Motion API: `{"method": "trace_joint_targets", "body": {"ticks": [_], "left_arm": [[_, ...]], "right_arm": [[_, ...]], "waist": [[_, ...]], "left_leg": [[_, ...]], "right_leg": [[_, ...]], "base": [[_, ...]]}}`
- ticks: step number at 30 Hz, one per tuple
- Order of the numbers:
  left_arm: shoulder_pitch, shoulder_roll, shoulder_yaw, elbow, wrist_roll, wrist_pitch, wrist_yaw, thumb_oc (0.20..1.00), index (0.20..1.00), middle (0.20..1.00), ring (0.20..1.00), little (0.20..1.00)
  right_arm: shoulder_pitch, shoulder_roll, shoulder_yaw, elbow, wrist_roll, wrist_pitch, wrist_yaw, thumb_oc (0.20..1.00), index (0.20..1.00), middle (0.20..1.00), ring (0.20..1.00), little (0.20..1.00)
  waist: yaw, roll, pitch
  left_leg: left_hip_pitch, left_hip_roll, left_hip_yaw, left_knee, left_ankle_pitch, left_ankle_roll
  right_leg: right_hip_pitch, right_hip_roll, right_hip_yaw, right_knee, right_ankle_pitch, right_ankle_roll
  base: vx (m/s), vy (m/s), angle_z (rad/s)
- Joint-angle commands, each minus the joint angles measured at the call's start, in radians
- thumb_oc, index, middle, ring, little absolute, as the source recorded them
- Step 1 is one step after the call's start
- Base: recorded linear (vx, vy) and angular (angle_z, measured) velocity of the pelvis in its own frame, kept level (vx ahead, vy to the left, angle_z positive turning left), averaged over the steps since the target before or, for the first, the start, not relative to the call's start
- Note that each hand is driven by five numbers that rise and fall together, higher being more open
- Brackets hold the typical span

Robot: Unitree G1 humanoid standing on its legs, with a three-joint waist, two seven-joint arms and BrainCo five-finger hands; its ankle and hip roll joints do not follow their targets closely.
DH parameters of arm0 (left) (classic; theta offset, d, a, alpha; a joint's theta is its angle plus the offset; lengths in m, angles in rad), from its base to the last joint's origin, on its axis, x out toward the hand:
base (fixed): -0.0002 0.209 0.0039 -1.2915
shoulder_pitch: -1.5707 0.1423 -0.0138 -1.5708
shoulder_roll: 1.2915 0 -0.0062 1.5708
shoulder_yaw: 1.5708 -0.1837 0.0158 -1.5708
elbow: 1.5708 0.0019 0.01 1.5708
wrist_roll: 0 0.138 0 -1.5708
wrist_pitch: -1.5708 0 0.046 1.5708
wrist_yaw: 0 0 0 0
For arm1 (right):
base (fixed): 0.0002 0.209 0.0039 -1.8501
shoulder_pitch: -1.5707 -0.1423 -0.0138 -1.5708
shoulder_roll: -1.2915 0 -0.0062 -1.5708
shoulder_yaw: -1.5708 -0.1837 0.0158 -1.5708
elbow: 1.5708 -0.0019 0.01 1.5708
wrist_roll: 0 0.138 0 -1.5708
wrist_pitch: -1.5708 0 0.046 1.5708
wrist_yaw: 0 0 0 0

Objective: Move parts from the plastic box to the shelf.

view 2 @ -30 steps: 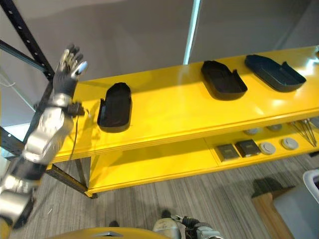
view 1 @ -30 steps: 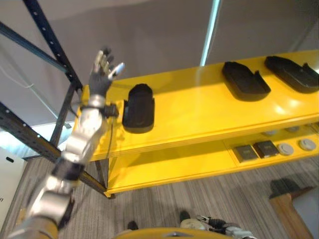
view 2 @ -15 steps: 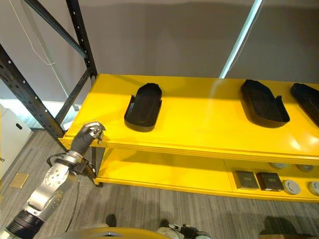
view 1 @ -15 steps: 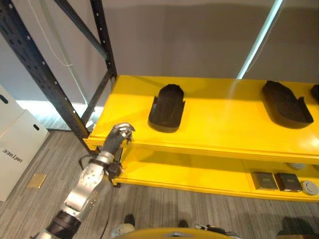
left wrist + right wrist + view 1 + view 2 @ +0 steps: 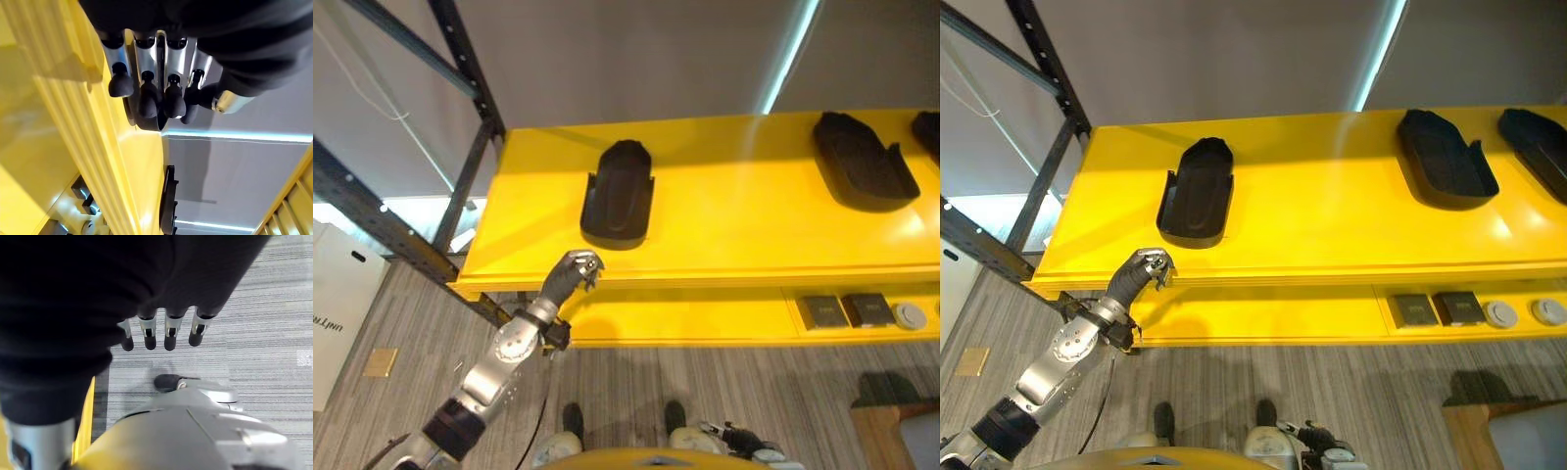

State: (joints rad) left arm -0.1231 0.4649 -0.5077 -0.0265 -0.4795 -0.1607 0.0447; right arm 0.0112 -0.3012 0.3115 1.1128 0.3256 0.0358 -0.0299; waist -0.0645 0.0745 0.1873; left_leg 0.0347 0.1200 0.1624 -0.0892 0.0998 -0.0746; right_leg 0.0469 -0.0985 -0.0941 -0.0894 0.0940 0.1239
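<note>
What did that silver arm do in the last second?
The left hand dropped from above the yellow shelf to its front edge, fingers now curled and holding nothing. The black parts, such as the nearest black part, stayed put; the camera shifted. The right hand hangs over the floor.

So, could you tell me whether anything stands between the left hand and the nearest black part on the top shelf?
Nothing visible does. The left hand, fingers curled and holding nothing, sits at the front edge of the yellow shelf. The nearest black part lies just beyond it, with bare yellow surface between them.
</note>
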Motion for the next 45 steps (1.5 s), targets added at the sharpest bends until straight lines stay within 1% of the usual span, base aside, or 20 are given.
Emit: {"method": "trace_joint_targets", "body": {"ticks": [1, 5, 7, 8, 12, 14, 18, 21, 28, 34, 39, 41, 45], "left_arm": [[-0.114, -0.002, 0.025, -0.009, -0.01, -0.041, 0.042, 0.2, 0.2, 0.2, 0.2, 0.2], [-0.16, -0.018, 0.029, 0.024, -0.012, -0.03, 0.056, 0.2, 0.2, 0.2, 0.2, 0.2], [-0.181, -0.028, 0.033, 0.036, -0.014, -0.002, 0.076, 0.2, 0.2, 0.2, 0.2, 0.2], [-0.198, -0.034, 0.032, 0.061, -0.009, 0.003, 0.089, 0.2, 0.2, 0.2, 0.2, 0.2], [-0.222, -0.046, 0.037, 0.113, -0.023, 0.005, 0.084, 0.2, 0.2, 0.2, 0.2, 0.2], [-0.227, -0.051, 0.037, 0.133, -0.024, 0.005, 0.098, 0.2, 0.2, 0.2, 0.2, 0.2], [-0.242, -0.06, 0.038, 0.185, -0.021, -0.007, 0.122, 0.2, 0.2, 0.2, 0.2, 0.2], [-0.273, -0.062, 0.044, 0.237, -0.034, -0.03, 0.143, 0.2, 0.2, 0.2, 0.2, 0.2], [-0.347, -0.065, 0.067, 0.322, -0.062, -0.063, 0.158, 0.2, 0.2, 0.2, 0.2, 0.2], [-0.401, -0.069, 0.071, 0.371, -0.067, -0.067, 0.159, 0.2, 0.2, 0.2, 0.2, 0.2], [-0.393, -0.074, 0.071, 0.378, -0.075, -0.068, 0.149, 0.2, 0.2, 0.2, 0.2, 0.2], [-0.373, -0.082, 0.07, 0.372, -0.07, -0.086, 0.146, 0.2, 0.2, 0.2, 0.2, 0.2], [-0.262, -0.106, 0.085, 0.28, 0.019, -0.21, 0.25, 0.2, 0.2, 0.2, 0.2, 0.2]], "right_arm": [[-0.012, -0.018, 0.035, 0.007, -0.005, -0.002, -0.014, 1.0, 1.0, 1.0, 1.0, 1.0], [-0.013, -0.026, 0.038, 0.001, -0.008, -0.011, -0.007, 1.0, 1.0, 1.0, 1.0, 1.0], [-0.015, -0.032, 0.039, -0.014, -0.007, -0.013, -0.01, 1.0, 1.0, 1.0, 1.0, 1.0], [-0.017, -0.034, 0.042, -0.031, 0.001, -0.01, -0.012, 1.0, 1.0, 1.0, 1.0, 1.0], [-0.022, -0.043, 0.046, -0.053, 0.002, -0.004, -0.01, 1.0, 1.0, 1.0, 1.0, 1.0], [-0.023, -0.047, 0.048, -0.065, -0.002, 0.007, -0.011, 1.0, 1.0, 1.0, 1.0, 1.0], [-0.025, -0.055, 0.051, -0.074, -0.012, 0.015, -0.009, 1.0, 1.0, 1.0, 1.0, 1.0], [-0.03, -0.067, 0.054, -0.08, -0.021, 0.018, -0.007, 1.0, 1.0, 1.0, 1.0, 1.0], [-0.042, -0.074, 0.061, -0.088, -0.013, 0.022, 0.0, 1.0, 1.0, 1.0, 1.0, 1.0], [-0.049, -0.07, 0.071, -0.088, -0.012, 0.009, 0.005, 1.0, 1.0, 1.0, 1.0, 1.0], [-0.047, -0.066, 0.068, -0.088, -0.021, 0.008, 0.01, 1.0, 1.0, 1.0, 1.0, 1.0], [-0.041, -0.063, 0.063, -0.085, -0.024, 0.009, 0.012, 1.0, 1.0, 1.0, 1.0, 1.0], [-0.02, -0.039, 0.039, -0.051, -0.015, -0.003, 0.007, 1.0, 1.0, 1.0, 1.0, 1.0]], "waist": [[-0.017, -0.035, 0.061], [-0.033, -0.03, 0.072], [-0.042, -0.027, 0.079], [-0.051, -0.026, 0.085], [-0.067, -0.022, 0.092], [-0.073, -0.021, 0.095], [-0.086, -0.018, 0.105], [-0.099, -0.017, 0.121], [-0.116, -0.024, 0.148], [-0.124, -0.03, 0.157], [-0.117, -0.032, 0.149], [-0.111, -0.033, 0.138], [-0.071, -0.036, 0.098]], "left_leg": [[0.026, -0.006, 0.028, 0.002, -0.118, 0.008], [0.022, -0.008, 0.028, 0.002, -0.116, 0.008], [0.021, -0.008, 0.028, 0.002, -0.114, 0.008], [0.02, -0.009, 0.027, 0.002, -0.113, 0.007], [0.023, -0.007, 0.033, 0.002, -0.108, 0.004], [0.023, -0.006, 0.037, 0.002, -0.106, 0.002], [0.022, -0.003, 0.046, 0.002, -0.099, -0.002], [0.016, 0.0, 0.054, 0.002, -0.091, -0.006], [0.001, 0.006, 0.059, 0.002, -0.08, -0.012], [-0.004, 0.011, 0.063, 0.002, -0.073, -0.015], [0.003, 0.012, 0.062, 0.002, -0.072, -0.018], [0.01, 0.012, 0.062, 0.002, -0.073, -0.019], [0.029, 0.008, 0.053, 0.002, -0.083, -0.017]], "right_leg": [[0.027, 0.015, -0.029, 0.002, -0.11, -0.034], [0.018, 0.017, -0.015, 0.002, -0.108, -0.037], [0.013, 0.018, -0.006, 0.002, -0.106, -0.039], [0.009, 0.019, 0.001, 0.002, -0.105, -0.04], [0.006, 0.02, 0.009, 0.002, -0.103, -0.043], [0.004, 0.02, 0.012, 0.002, -0.103, -0.043], [-0.001, 0.02, 0.016, 0.002, -0.1, -0.046], [-0.01, 0.02, 0.023, 0.002, -0.096, -0.048], [-0.03, 0.026, 0.034, 0.004, -0.091, -0.049], [-0.036, 0.031, 0.038, 0.002, -0.088, -0.05], [-0.026, 0.032, 0.031, 0.002, -0.092, -0.049], [-0.016, 0.03, 0.024, 0.002, -0.095, -0.047], [0.02, 0.022, -0.009, 0.002, -0.109, -0.046]], "base": [[0.04, -0.014, -0.12], [0.03, -0.006, -0.05], [0.04, 0.0, -0.08], [0.03, 0.0, -0.14], [0.05, 0.003, -0.09], [0.03, 0.02, -0.03], [0.01, 0.02, -0.07], [-0.03, 0.028, -0.1], [-0.04, -0.003, -0.04], [-0.04, -0.004, -0.05], [-0.01, 0.001, 0.0], [0.0, 0.0, 0.0], [-0.03, 0.0, 0.1]]}}
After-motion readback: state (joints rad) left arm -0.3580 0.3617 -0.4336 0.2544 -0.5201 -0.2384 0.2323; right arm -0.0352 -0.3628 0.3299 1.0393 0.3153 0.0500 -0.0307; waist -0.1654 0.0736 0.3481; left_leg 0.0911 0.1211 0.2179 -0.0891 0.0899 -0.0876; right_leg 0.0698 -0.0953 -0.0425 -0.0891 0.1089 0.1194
